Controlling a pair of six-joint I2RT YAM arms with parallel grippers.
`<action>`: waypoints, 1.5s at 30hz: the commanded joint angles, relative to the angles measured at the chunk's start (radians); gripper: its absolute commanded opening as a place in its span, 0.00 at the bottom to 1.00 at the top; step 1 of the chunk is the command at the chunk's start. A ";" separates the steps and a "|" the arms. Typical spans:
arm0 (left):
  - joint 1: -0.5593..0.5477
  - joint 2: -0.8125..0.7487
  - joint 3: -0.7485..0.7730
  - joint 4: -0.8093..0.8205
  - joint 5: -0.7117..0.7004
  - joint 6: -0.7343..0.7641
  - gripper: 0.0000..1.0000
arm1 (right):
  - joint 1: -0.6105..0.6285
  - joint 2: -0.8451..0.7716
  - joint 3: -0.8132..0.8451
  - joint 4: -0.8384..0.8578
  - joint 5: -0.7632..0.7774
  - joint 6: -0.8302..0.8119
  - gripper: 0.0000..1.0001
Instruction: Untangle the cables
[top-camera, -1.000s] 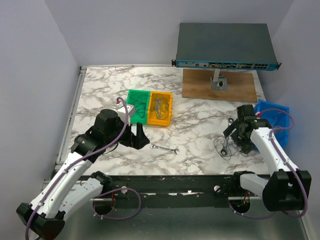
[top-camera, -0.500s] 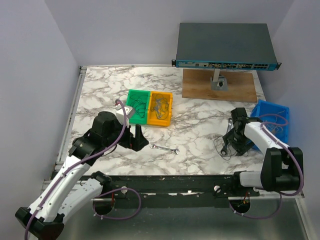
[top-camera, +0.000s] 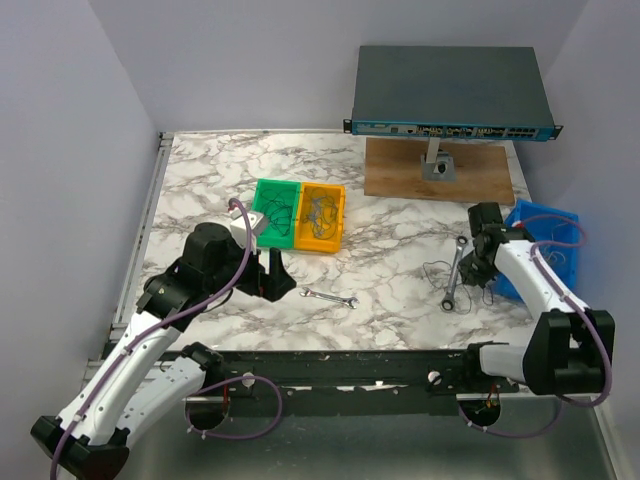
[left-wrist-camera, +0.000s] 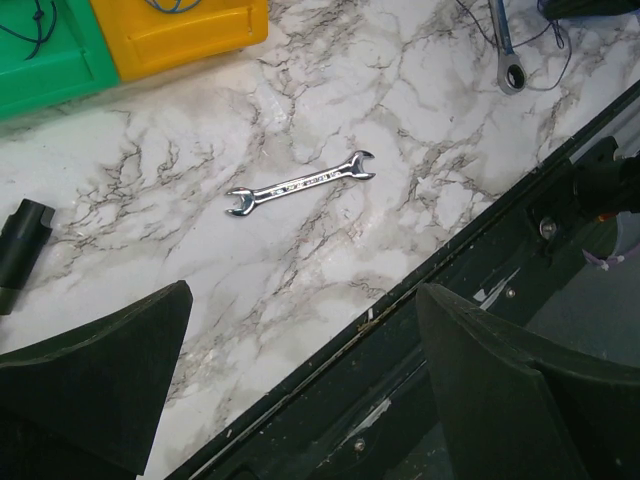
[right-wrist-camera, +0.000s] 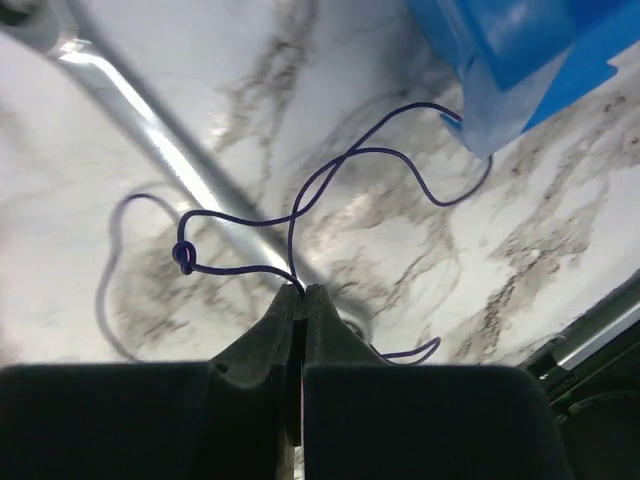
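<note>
- Cables (right-wrist-camera: 300, 210): thin bluish-purple strands lie in loose loops on the marble surface (top-camera: 390, 270), just beside the blue bin (top-camera: 545, 235) on its left side. One strand reaches the bin's corner, and a small knot shows in one loop.
- Right gripper (right-wrist-camera: 302, 290): jaws pressed together, pinching one strand of the cables at their very tips, close to the blue bin's left wall.
- Long wrench (top-camera: 453, 280): flat on the surface, a little farther from the blue bin than the right gripper, with the cables crossing over its shaft.
- Left gripper (left-wrist-camera: 305, 292): jaws spread wide and holding nothing, hovering over the surface well apart from the blue bin.
- Small wrench (left-wrist-camera: 300, 185): flat and alone between the left gripper and the blue bin, nearer the gripper.
- Green tray (top-camera: 277, 208) and yellow tray (top-camera: 322, 215): side by side and touching, well to the left of the blue bin, each with thin wires inside.
</note>
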 joint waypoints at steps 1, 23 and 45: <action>0.012 0.008 -0.005 -0.001 -0.018 0.014 0.98 | 0.000 -0.075 0.130 -0.072 -0.084 -0.035 0.01; 0.116 0.030 0.015 -0.034 -0.172 -0.038 0.99 | 0.525 0.156 0.755 0.196 -0.389 -0.047 0.01; 0.352 -0.148 0.005 -0.035 -0.415 -0.109 0.99 | 0.749 0.739 1.188 0.423 -0.272 -0.215 0.01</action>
